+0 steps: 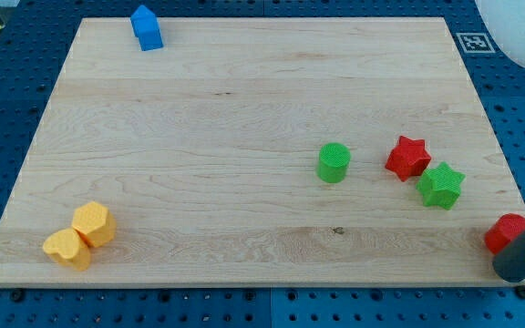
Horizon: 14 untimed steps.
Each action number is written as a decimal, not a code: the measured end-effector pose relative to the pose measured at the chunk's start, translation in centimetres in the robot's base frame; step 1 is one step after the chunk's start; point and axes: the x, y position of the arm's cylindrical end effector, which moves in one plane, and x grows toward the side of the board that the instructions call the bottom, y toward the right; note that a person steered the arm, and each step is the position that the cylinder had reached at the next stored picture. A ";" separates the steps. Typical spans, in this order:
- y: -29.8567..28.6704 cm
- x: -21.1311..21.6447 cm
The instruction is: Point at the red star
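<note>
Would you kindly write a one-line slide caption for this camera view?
My tip at the board's bottom-right corner beside a red block, short of the red star next to the green star.

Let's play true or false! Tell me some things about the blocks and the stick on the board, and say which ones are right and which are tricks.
1. The red star touches the green star. True, or very nearly: they sit corner to corner.
2. The blue block sits at the view's bottom. False: it is near the top, on the left.
3. The two yellow blocks sit side by side. True.
4. My tip is on the red star. False: it is at the board's lower right edge, next to another red block.
5. The green cylinder lies on the right of the red star. False: it lies on its left.
</note>
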 end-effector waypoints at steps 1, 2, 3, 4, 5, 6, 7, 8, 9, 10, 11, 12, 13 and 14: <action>-2.6 0.0; -7.0 0.0; -9.2 -1.6; -8.7 -4.4; -8.7 -4.4; -8.9 -4.4; -11.7 -4.4; -16.5 -4.4; -20.6 -6.7; -24.8 -10.4; -26.6 -15.0; -25.3 -18.8; -21.2 -20.1; -16.6 -20.1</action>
